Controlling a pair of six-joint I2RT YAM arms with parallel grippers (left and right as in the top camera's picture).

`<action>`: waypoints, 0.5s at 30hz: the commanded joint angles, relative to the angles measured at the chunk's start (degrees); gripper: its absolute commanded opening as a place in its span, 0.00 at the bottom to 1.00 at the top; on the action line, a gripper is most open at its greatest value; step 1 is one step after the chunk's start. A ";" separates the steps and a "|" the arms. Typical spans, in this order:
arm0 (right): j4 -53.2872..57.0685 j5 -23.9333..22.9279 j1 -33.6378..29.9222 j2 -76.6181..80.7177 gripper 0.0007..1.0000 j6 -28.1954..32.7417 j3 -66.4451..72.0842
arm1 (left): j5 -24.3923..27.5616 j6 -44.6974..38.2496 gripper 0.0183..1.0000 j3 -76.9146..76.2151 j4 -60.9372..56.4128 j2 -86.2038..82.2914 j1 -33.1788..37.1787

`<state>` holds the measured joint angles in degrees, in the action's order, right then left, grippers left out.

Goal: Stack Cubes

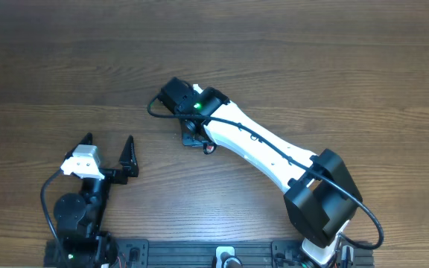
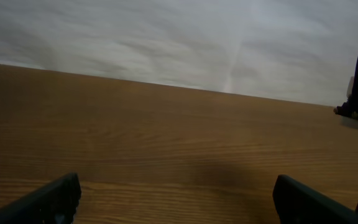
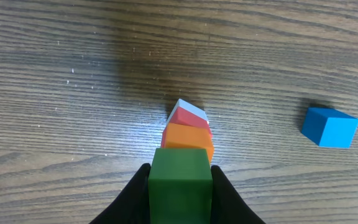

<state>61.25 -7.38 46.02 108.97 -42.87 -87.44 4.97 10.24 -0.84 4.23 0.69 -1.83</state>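
Right wrist view showed the right gripper (image 3: 180, 173) clamped on a matte green cube (image 3: 180, 190), one finger on each side face, directly over a column of an orange cube (image 3: 188, 140), a red cube (image 3: 187, 118) and a pale cube (image 3: 191, 108) on the brown wood-grain table (image 1: 311, 59). Whether green already touched orange could not be told, but what remained looked like a straight lowering and release. A loose blue cube (image 3: 330, 127) lay well apart from the column, and the left gripper (image 1: 109, 139), fingers wide and empty, sat at about 8 o'clock from the right one in the top view.
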 commanded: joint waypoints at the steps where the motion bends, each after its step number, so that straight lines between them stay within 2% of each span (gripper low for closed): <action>1: -0.20 -0.22 -0.72 0.87 0.02 0.31 -0.94 | 0.11 -0.83 1.00 0.50 -0.22 -0.31 -0.20; 15: -0.15 -0.17 -1.03 0.87 0.10 0.31 -0.83 | 0.11 -0.83 1.00 0.50 -0.22 -0.31 -0.20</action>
<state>61.25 -7.38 45.71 108.97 -42.85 -87.44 4.97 10.24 -0.84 4.21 0.69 -1.83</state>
